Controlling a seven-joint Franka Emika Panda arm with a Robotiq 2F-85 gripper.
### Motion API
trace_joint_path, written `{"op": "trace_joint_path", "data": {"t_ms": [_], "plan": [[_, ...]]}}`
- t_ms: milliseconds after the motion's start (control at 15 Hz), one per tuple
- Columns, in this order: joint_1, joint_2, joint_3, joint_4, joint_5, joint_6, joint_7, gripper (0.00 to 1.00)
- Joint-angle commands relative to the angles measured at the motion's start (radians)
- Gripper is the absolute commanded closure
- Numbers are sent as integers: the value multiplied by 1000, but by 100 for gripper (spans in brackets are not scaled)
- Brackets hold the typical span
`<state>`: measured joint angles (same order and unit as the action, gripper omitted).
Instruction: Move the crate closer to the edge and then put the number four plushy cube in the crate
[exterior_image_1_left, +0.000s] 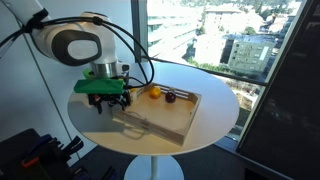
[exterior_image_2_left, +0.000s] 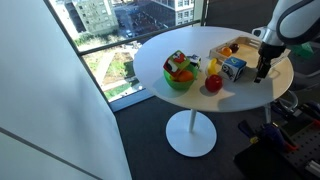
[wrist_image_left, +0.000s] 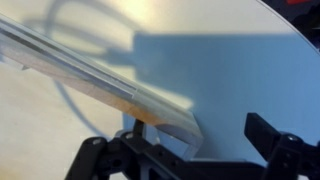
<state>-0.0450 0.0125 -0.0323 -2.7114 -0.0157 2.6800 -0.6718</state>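
In an exterior view the gripper (exterior_image_1_left: 107, 101) is hanging over one end of the crate (exterior_image_1_left: 160, 118), which is lying flat on the round white tabletop (exterior_image_1_left: 215, 95). The jaws are pointing downward, standing wide apart and holding nothing. A small yellow thing (exterior_image_1_left: 153, 92) and a dark red thing (exterior_image_1_left: 170, 97) are lying inside the crate near its far wall.

In the other exterior view, the crate (exterior_image_2_left: 238, 46) is sitting toward the back of the tabletop (exterior_image_2_left: 160, 55). The number four plushy cube (exterior_image_2_left: 233, 68) is standing outside the crate, just beside it, with a red fruit (exterior_image_2_left: 213, 84) and a green bowl (exterior_image_2_left: 180, 78) further along. The gripper (exterior_image_2_left: 262, 72) is hovering near the cube.

In the wrist view the pale wall of the crate (wrist_image_left: 90, 75) is running diagonally, and its corner is coming in between the two open jaws of the gripper (wrist_image_left: 178, 140), which are touching nothing.

I am judging that the step in hand is taking hold of the crate to drag it. To do it well, the arm should be going down until one jaw is inside the wall and the other outside, then closing firmly. The pull should be slow and level, so that the loose things are not rolling, and it should be avoiding the cube nearby.
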Motion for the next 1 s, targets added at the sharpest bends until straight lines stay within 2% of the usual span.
{"op": "trace_joint_path", "data": {"t_ms": [0, 333, 933], "plan": [[7, -40, 3, -41, -30, 26, 34, 0], [7, -44, 2, -33, -18, 10, 52, 0], [-2, -45, -11, 25, -31, -9, 185, 0]]}}
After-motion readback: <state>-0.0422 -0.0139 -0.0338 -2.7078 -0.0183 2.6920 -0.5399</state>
